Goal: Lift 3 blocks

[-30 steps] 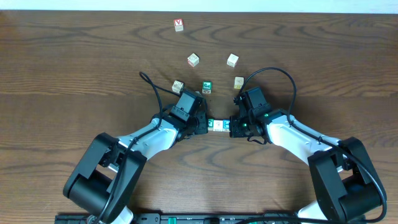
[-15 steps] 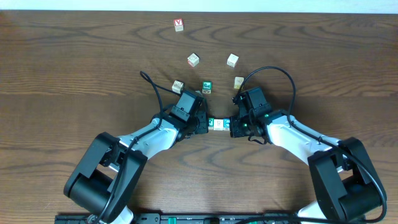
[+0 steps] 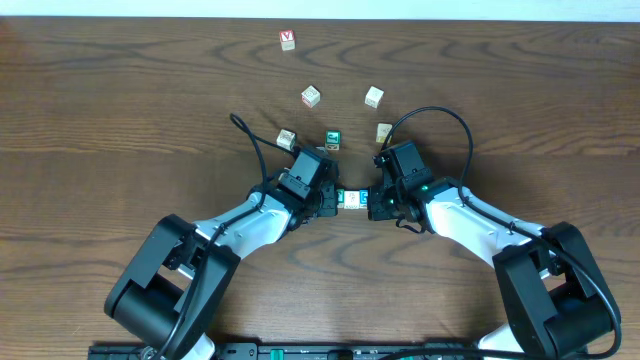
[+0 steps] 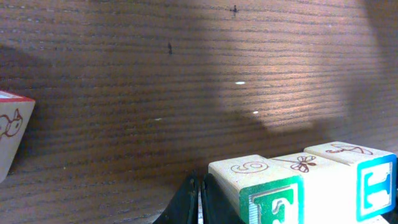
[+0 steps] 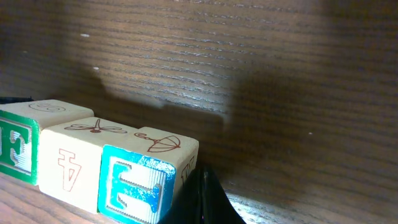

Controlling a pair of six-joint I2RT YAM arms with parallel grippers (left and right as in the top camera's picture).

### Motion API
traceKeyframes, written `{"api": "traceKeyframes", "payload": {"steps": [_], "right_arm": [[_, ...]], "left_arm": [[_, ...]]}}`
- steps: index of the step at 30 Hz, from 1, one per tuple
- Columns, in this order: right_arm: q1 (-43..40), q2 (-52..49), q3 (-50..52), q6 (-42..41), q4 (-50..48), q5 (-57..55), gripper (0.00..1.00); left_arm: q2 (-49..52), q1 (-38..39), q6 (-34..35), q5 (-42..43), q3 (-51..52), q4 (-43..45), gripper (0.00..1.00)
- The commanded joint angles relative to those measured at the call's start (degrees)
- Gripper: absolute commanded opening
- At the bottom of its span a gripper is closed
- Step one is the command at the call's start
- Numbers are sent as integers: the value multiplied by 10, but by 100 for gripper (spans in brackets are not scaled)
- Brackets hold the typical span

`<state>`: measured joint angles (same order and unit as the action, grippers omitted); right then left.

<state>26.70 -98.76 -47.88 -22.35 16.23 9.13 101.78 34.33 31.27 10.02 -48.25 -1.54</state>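
dark wood-grain table, pale strip behind

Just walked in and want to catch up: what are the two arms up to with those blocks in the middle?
Both arms have their fingers shut and hold a row of three blocks squeezed between them. The left gripper is at the green block, the right gripper is at the blue block, and the cream block is in the middle. It is not clear whether the row has left the table.
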Motion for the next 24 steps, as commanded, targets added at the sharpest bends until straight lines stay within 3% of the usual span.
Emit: {"api": "traceKeyframes", "payload": {"steps": [1,24], "right_arm": [[38,-20,7,-3,-18,129,1],[42,-19,6,-3,-24,139,1]], "left_arm": [[33,50,-5,105,7,3,7],[4,50,0,122,7,3,7]]}}
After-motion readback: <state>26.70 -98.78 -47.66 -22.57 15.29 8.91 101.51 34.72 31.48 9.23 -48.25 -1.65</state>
